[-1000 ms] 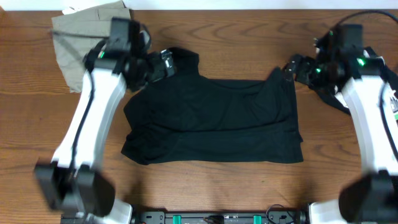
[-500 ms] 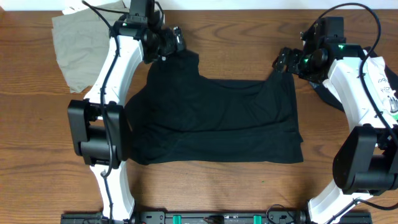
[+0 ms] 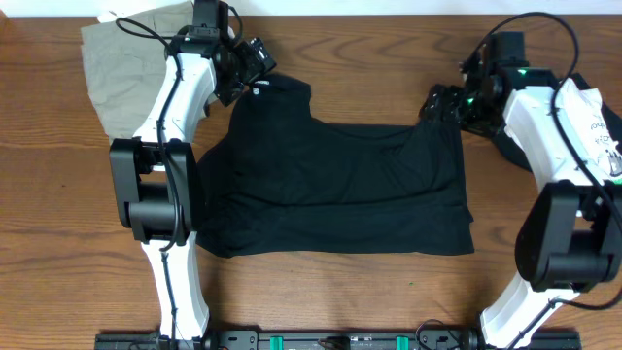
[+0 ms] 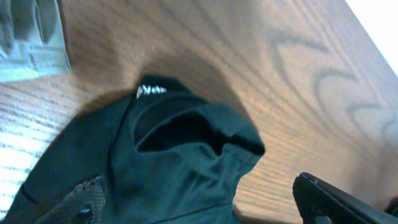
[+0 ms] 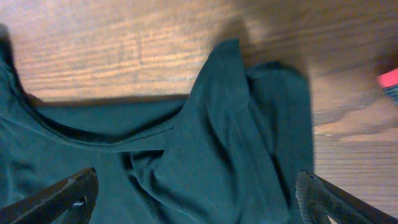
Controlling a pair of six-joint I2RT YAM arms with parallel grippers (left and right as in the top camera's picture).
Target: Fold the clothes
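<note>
The clothes on the table are chiefly a black T-shirt point(image 3: 330, 185), spread flat across the middle. My left gripper point(image 3: 255, 66) hovers open at its back-left sleeve point(image 3: 287, 92). The left wrist view has that sleeve point(image 4: 186, 134), with its white label point(image 4: 151, 90), lying ahead of my left gripper point(image 4: 205, 208), whose fingers hold nothing. My right gripper point(image 3: 437, 102) stands open over the back-right corner. In the right wrist view the bunched fabric point(image 5: 217, 155) lies between the spread fingers of my right gripper point(image 5: 196, 205), ungripped.
A khaki-olive folded piece point(image 3: 121, 73) lies at the back left, also in the left wrist view point(image 4: 31, 37). A dark garment point(image 3: 510, 146) sits under the right arm at the right edge. A red-trimmed bit point(image 5: 388, 78) shows beside the shirt.
The left arm has swung round to the back and its gripper has shifted to the sleeve at the back-left corner. The right gripper has moved left over the back-right corner. Both stay open.
</note>
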